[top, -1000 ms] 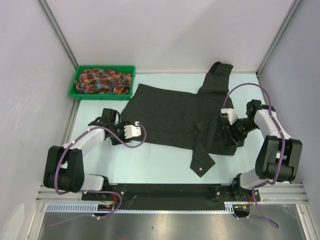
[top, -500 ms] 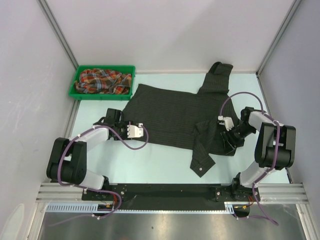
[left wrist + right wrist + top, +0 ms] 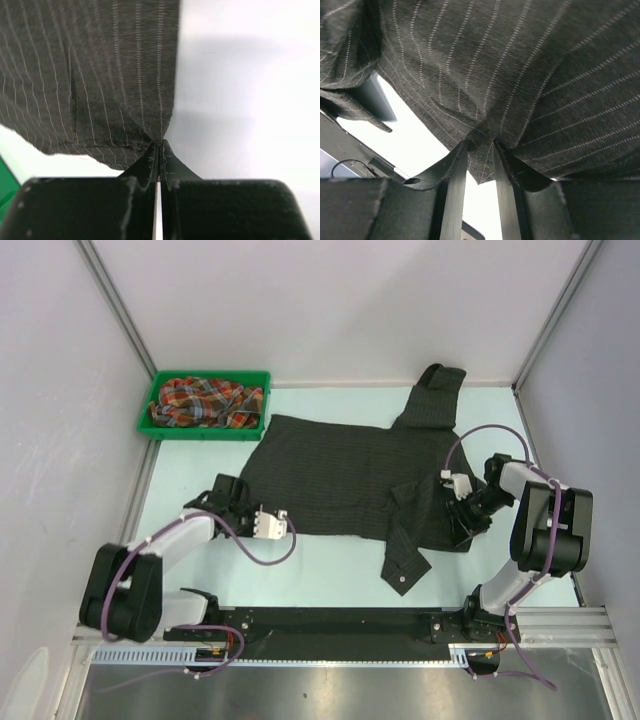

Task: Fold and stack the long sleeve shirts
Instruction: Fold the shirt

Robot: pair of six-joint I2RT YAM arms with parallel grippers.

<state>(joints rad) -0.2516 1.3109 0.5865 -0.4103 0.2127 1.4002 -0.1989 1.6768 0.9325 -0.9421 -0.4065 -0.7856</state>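
Observation:
The black pinstriped long sleeve shirt (image 3: pixel 340 470) lies spread flat across the table, one sleeve and cuff (image 3: pixel 403 565) trailing toward the near edge. My left gripper (image 3: pixel 286 523) sits at the shirt's near left hem corner. In the left wrist view it (image 3: pixel 160 147) is shut on that corner of the cloth (image 3: pixel 100 75). My right gripper (image 3: pixel 462 528) is at the near right edge of the shirt. Seen from the right wrist, its jaws are part open over the fabric (image 3: pixel 520 75). The plaid shirt (image 3: pixel 205 403) lies crumpled in the bin.
A green plastic bin (image 3: pixel 160 392) stands at the back left against the wall. Grey walls close in the table on the left, back and right. A bare pale strip of table (image 3: pixel 320 575) lies between the shirt and the arm bases.
My left gripper slid nearer to the hem corner and shut on it. My right gripper narrowed onto the cloth, the arm drawing in slightly.

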